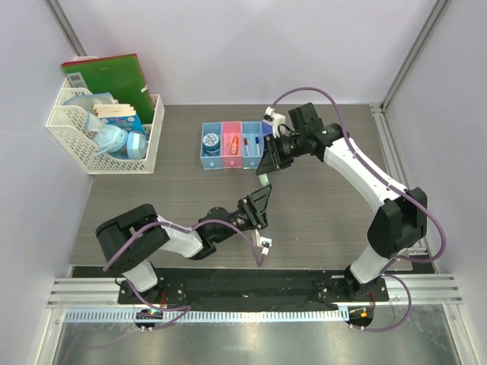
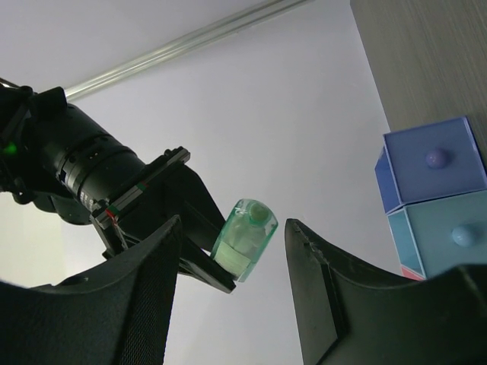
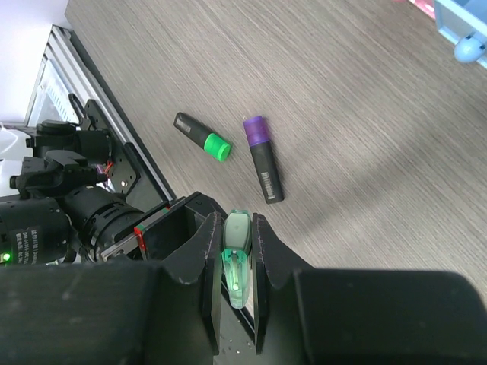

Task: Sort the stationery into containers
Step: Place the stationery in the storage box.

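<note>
While L gripper [image 1: 257, 204] gapes, R gripper [image 1: 270, 158] pinches green pen [image 3: 237, 255].

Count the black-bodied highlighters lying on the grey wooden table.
2. In the right wrist view, the green-capped black highlighter lies left of the purple-capped black highlighter, not touching; others may be hidden.

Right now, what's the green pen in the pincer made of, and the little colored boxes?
The pale green pen looks like glossy, see-through plastic, because light glows through its tinted body. The bins look like thin plastic too, with smooth, slightly frosted walls in blue, pink and purple. That is only a guess from how they look.
</note>
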